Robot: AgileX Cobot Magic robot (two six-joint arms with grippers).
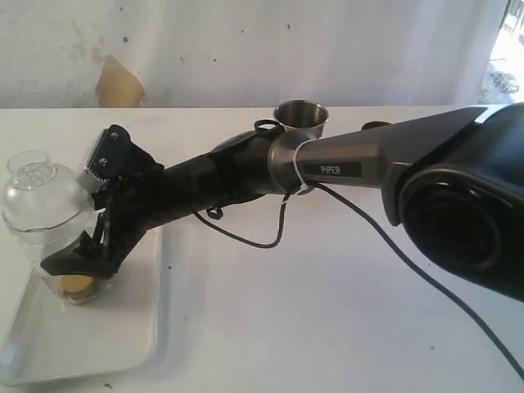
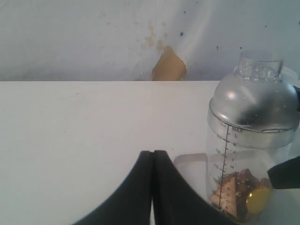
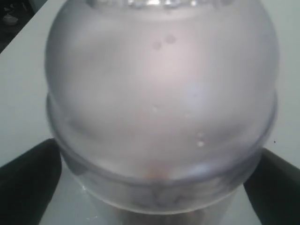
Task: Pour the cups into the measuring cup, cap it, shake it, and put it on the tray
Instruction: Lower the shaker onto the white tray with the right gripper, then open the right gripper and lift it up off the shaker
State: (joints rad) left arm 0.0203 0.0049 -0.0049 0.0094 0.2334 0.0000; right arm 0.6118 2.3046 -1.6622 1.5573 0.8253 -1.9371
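Note:
The measuring cup (image 1: 41,225), clear with graduation marks (image 2: 229,154), stands upright on the white tray (image 1: 98,336) with its dome lid (image 2: 255,101) on. Brown and yellow pieces (image 2: 241,194) lie in its bottom. My right gripper (image 1: 78,246) reaches across from the right, and its black fingers (image 3: 28,180) sit on both sides of the cup's body (image 3: 159,117), shut on it. The left gripper (image 2: 153,154) is shut and empty, apart from the cup. The steel tumbler (image 1: 301,115) stands at the back behind the right arm. The wooden cup is mostly hidden behind that arm.
The right arm (image 1: 344,168) spans the table from right to left. Its black cable (image 1: 270,237) loops over the tabletop. The tray's corner (image 2: 187,159) shows beside the left gripper. A wall with a brown patch (image 1: 119,82) closes the back.

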